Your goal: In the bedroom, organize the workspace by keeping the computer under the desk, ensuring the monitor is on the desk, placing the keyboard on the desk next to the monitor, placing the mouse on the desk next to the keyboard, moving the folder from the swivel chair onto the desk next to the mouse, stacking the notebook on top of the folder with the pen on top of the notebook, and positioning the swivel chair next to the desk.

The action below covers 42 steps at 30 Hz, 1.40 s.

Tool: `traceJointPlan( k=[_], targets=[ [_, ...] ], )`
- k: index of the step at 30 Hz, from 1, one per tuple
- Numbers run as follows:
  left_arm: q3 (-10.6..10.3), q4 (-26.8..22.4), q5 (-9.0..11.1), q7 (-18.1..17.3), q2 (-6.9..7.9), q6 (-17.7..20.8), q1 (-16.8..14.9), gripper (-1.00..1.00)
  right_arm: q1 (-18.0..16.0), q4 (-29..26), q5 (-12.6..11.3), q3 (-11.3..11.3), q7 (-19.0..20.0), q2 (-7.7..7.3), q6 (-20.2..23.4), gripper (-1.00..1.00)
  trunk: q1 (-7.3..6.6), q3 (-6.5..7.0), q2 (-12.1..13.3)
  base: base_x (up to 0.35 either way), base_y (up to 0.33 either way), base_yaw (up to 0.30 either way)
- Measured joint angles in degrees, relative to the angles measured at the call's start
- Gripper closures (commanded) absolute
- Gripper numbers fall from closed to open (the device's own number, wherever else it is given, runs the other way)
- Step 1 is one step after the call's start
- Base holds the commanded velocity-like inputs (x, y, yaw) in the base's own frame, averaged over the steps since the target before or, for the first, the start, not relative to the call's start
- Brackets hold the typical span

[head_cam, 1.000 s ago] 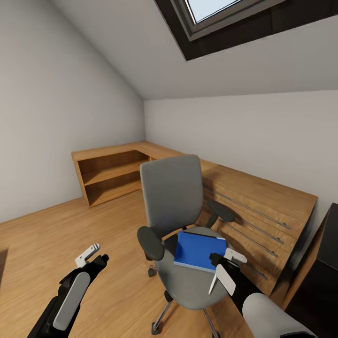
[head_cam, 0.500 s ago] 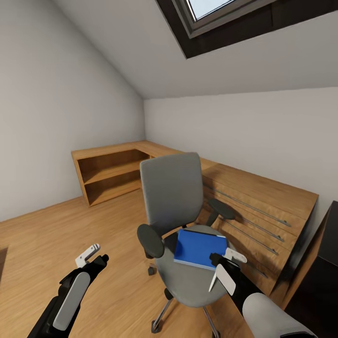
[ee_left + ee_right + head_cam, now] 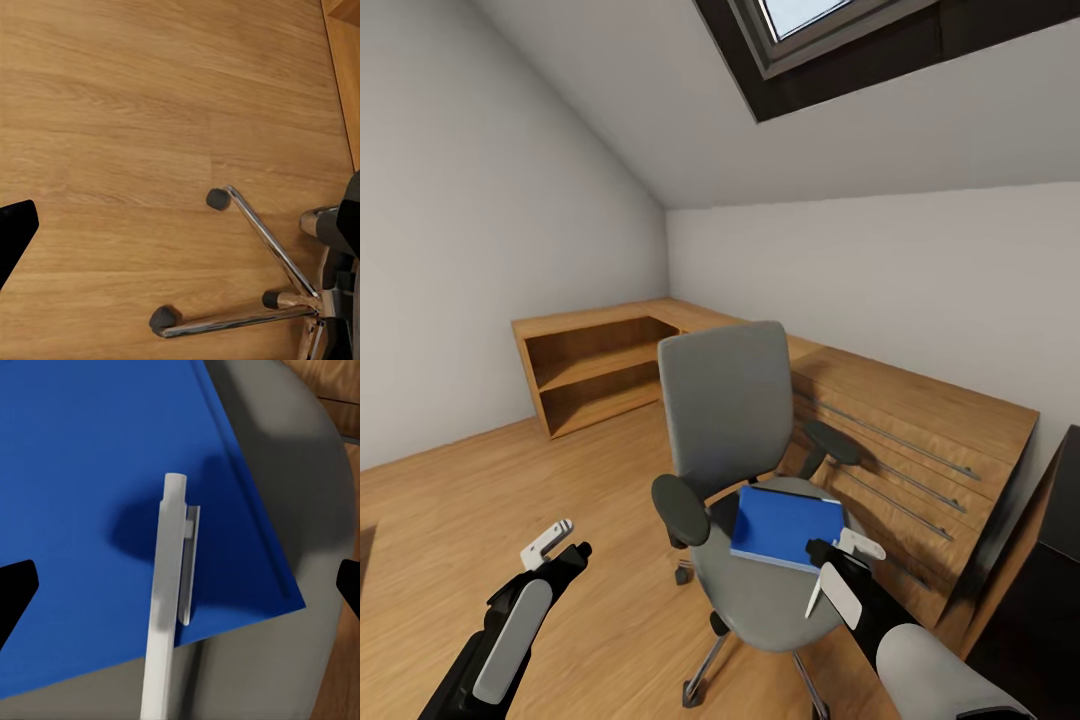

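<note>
The long wooden drawer chest (image 3: 900,440) is running along the far wall, meeting an open wooden shelf unit (image 3: 595,375) in the corner, and a skylight (image 3: 810,30) is letting in light overhead. A black piece of furniture (image 3: 1050,560) is standing at the right edge, beside the chest.

The swivel chair (image 3: 730,420) is sitting in front of the chest, its tall grey back turned toward the wall, its chrome legs and castors spreading over the wood floor (image 3: 112,112). The folder (image 3: 785,525) is lying flat on the chair seat, toward the seat's right side.

The right gripper (image 3: 838,570) is hovering just over the folder's near edge, and its fingers are wide open on either side of the pen (image 3: 169,600), which is resting across the blue cover and the seat. The left gripper (image 3: 550,545) is poised low over bare floor, left of the chair; I cannot tell how far apart its fingers are standing, and nothing is showing in it.
</note>
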Motion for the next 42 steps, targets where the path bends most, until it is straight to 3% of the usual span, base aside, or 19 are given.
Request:
traceJointPlan(
  k=[19,26,42],
  targets=[
    [0.0,0.0,0.0,0.0,-0.17,0.04,0.0,-1.0,0.0,0.0,0.0,0.0,0.0,0.01,-0.16,-1.0,0.44,-0.36,-0.8,0.0,0.0,0.0],
    [0.0,0.0,0.0,0.0,-0.23,0.04,0.0,-1.0,-0.02,0.01,-0.01,0.0,0.0,0.08,-0.17,-1.0,1.97,-1.61,-3.6,0.0,0.0,0.0],
    [0.0,0.0,0.0,0.0,-0.35,0.04,0.0,-1.0,-0.01,0.0,0.0,0.0,-0.02,0.1,-0.18,-1.0,1.98,-1.62,-3.61,0.0,0.0,0.0]
  ],
)
